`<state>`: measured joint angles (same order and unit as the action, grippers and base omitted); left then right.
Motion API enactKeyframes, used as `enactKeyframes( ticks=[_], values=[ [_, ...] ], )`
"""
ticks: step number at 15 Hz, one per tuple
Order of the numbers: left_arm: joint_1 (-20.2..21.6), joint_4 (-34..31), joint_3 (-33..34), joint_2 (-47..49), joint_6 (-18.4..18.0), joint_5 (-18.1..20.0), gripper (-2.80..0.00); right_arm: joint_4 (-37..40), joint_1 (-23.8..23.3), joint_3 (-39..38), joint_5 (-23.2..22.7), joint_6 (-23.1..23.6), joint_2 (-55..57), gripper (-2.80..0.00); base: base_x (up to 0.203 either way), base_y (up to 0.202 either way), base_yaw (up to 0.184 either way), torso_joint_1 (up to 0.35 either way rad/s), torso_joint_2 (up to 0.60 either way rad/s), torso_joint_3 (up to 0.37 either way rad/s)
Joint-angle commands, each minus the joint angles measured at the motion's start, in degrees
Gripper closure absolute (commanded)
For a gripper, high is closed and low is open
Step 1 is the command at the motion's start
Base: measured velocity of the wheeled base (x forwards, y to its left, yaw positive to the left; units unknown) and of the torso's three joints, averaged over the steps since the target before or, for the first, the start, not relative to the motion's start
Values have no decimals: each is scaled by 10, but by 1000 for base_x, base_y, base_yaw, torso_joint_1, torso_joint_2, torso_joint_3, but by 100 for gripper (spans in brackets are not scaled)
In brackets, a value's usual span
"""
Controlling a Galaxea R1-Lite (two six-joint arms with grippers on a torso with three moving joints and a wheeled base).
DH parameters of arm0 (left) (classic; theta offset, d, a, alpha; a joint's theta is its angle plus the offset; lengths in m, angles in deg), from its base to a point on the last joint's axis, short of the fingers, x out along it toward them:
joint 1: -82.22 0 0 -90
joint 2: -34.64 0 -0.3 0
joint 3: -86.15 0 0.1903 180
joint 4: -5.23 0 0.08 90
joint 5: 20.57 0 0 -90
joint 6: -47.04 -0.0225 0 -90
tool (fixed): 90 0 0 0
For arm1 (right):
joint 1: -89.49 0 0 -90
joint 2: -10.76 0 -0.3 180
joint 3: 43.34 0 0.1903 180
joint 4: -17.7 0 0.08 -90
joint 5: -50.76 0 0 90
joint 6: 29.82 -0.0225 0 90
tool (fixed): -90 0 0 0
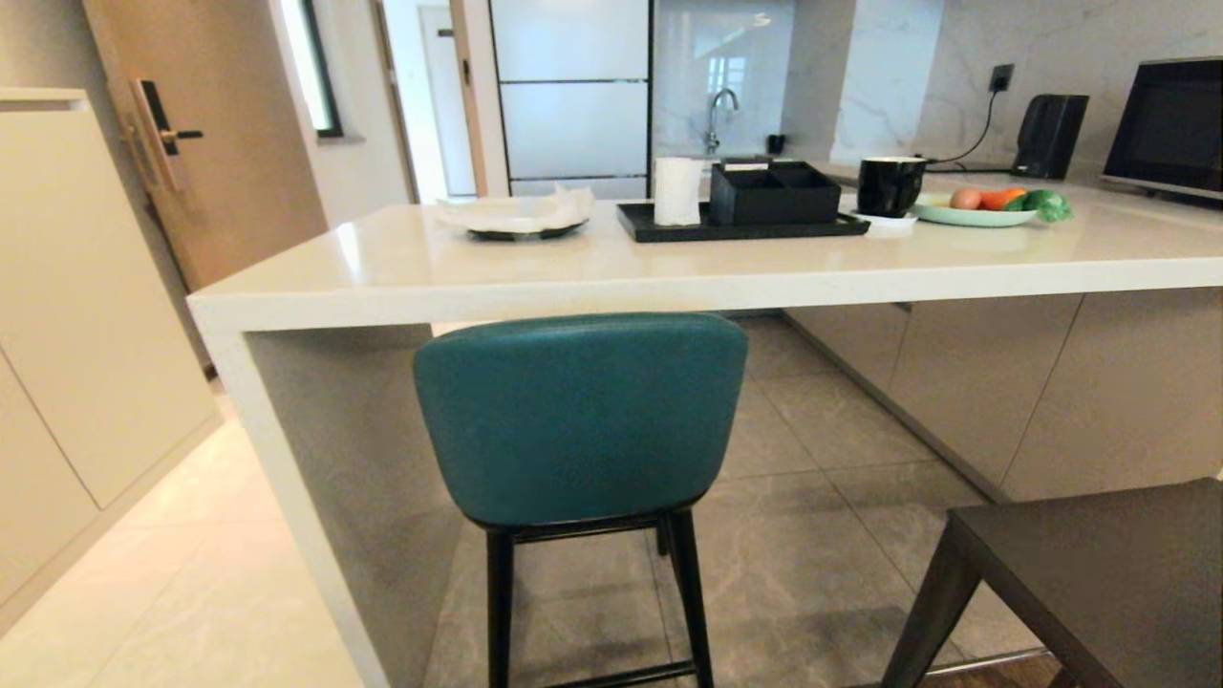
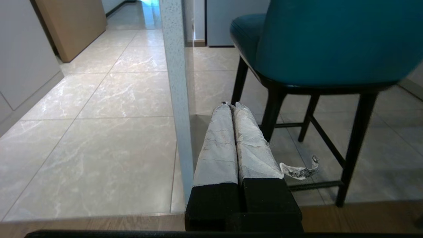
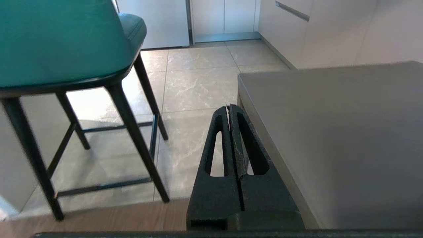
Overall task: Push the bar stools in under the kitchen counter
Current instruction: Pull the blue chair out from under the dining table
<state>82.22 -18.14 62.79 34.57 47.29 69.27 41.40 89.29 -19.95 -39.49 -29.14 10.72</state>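
The teal stool [image 1: 580, 420] stood at the near edge of the kitchen counter [image 1: 611, 272], its curved back facing the robot and the top of that back level with the underside of the slab, close to the counter's thick white side panel [image 1: 287, 478]. Its thin black legs [image 1: 502, 602] rested on the grey floor tiles. The grey stool [image 1: 1099, 573] sat lower right, nearer the robot and clear of the counter, only its flat seat and one leg in sight.

On the counter lay a plate [image 1: 521, 218], a black tray [image 1: 740, 225] with a paper roll [image 1: 676, 191] and a black box [image 1: 772, 193], a black mug [image 1: 890, 185] and a dish of vegetables [image 1: 984, 205].

The left gripper [image 2: 230, 105] hung low, its taped fingers [image 2: 218, 145] pressed together on nothing, the side panel's edge and the teal stool's legs ahead of it. The right gripper [image 3: 228, 107] was likewise clenched and empty, beside the grey stool's seat edge.
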Motion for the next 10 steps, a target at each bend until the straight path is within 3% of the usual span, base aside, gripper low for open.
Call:
enactKeyframes(
  ticks=[1, 8, 10],
  values=[
    [0, -1, 0, 1, 0, 0, 0, 0, 0, 0, -1, 0, 0, 0, 196, 0, 4, 4, 2, 2],
    [0, -1, 0, 1, 0, 0, 0, 0, 0, 0, -1, 1, 0, 0, 189, 0, 3, 3, 3, 4],
    [0, 0, 0, 1, 0, 0, 0, 0, 0, 0, -1, 1, 0, 0, 47, 0, -2, 4, 4, -1]
  ],
)
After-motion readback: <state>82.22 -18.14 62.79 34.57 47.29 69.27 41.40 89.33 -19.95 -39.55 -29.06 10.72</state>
